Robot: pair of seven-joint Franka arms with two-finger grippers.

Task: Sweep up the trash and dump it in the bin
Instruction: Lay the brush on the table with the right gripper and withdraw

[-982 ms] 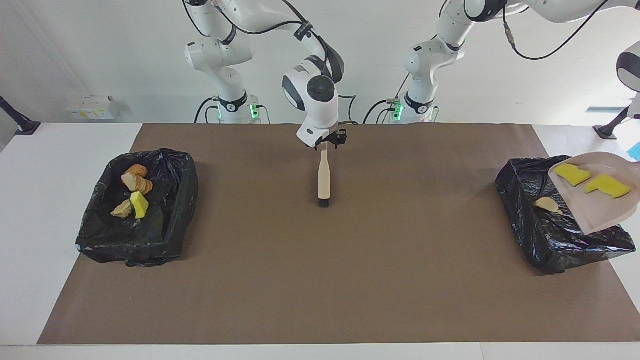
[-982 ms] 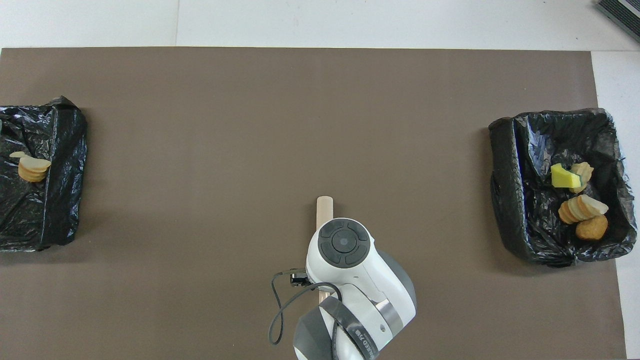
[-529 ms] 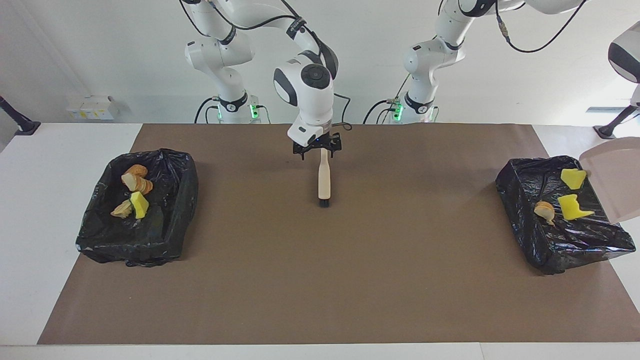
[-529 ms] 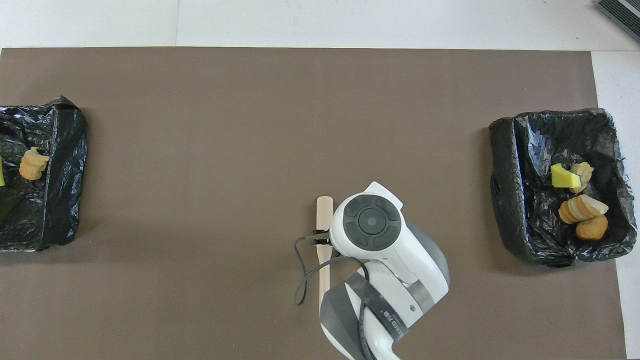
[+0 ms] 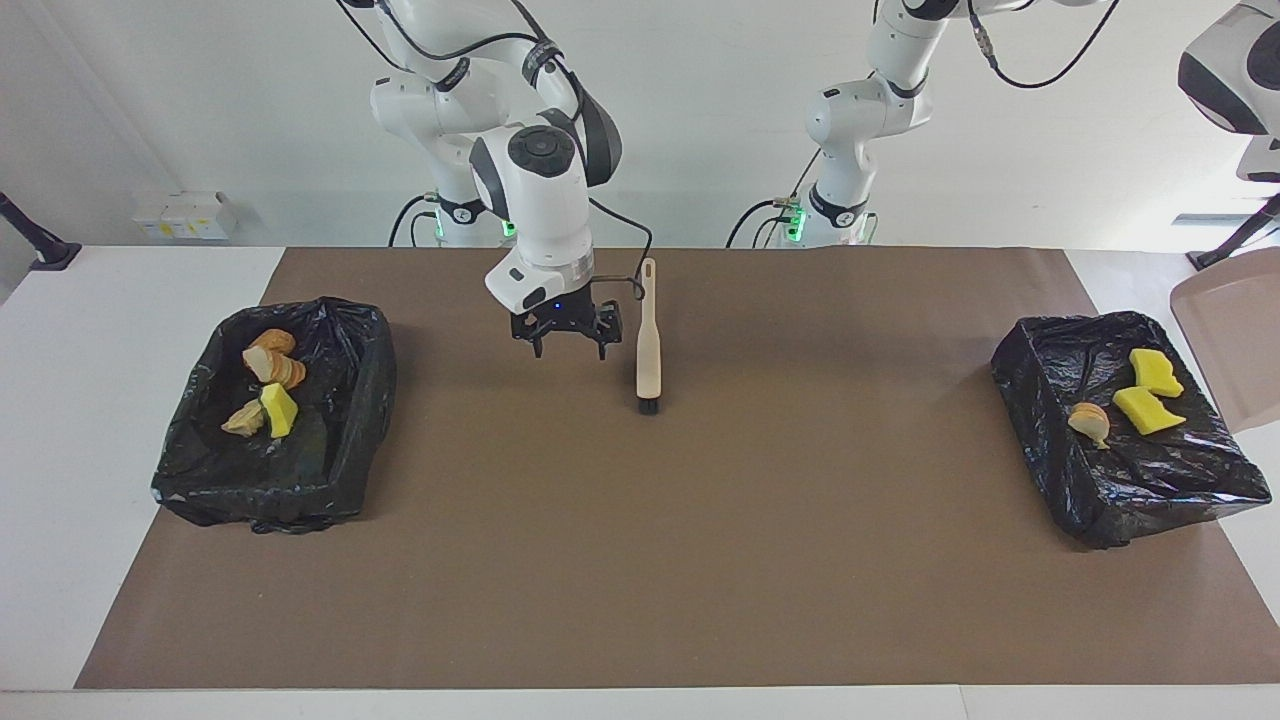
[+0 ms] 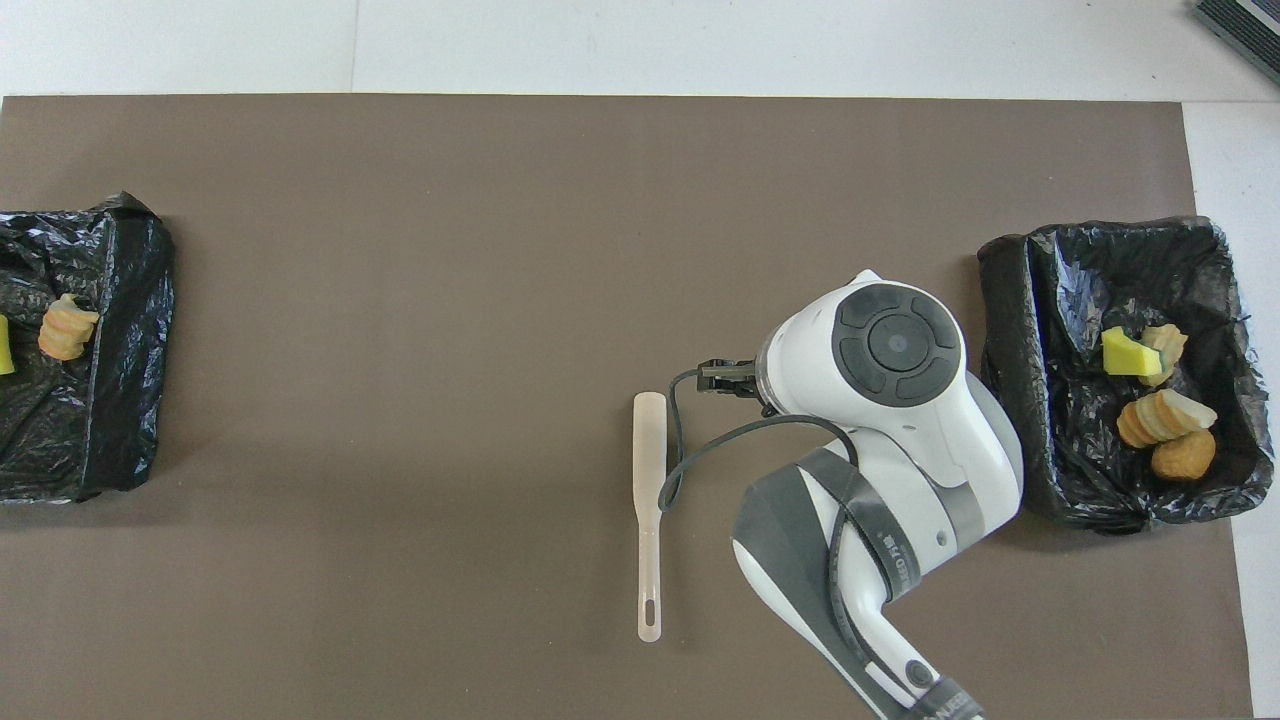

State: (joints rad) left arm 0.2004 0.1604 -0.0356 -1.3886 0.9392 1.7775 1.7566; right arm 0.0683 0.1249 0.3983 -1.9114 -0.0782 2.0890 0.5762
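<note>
On brown paper point(image 5: 640, 560), yellow and tan trash point(image 5: 1140, 400) fills bins; right tool point(image 5: 565, 345) open.

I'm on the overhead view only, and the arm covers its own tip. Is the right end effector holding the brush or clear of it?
Observer: Clear. The right end effector is open, in the air beside the brush.
Operator: Where's the dustpan? It's not in my view.
Observer: The dustpan is raised in the air by the bin at the left arm's end.
Operator: What's in that bin?
Observer: Two yellow sponge chunks and one bread piece.
</note>
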